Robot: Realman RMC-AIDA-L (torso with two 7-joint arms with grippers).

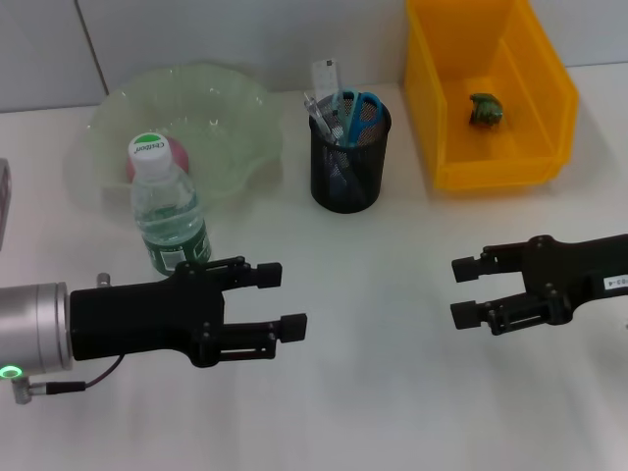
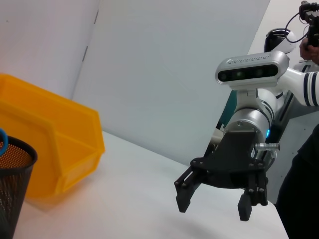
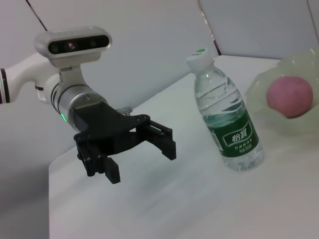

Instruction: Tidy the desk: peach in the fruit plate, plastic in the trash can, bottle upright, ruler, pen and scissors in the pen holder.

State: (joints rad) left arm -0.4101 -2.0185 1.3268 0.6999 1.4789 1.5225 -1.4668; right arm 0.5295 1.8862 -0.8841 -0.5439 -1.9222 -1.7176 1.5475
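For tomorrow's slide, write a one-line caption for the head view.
Tidied desk: peach in fruit plate, bottle upright, pen holder filled, both open grippers hovering empty.

A robotics lab test bench: a bare white table (image 1: 392, 412) set against plain white partition panels (image 2: 164, 64), staged with desk props, namely a mesh pen holder (image 1: 350, 157), a yellow plastic bin (image 1: 491, 98) and a glass fruit plate (image 1: 186, 118). A camera-topped robot arm (image 2: 249, 114) reaches over the table's edge.
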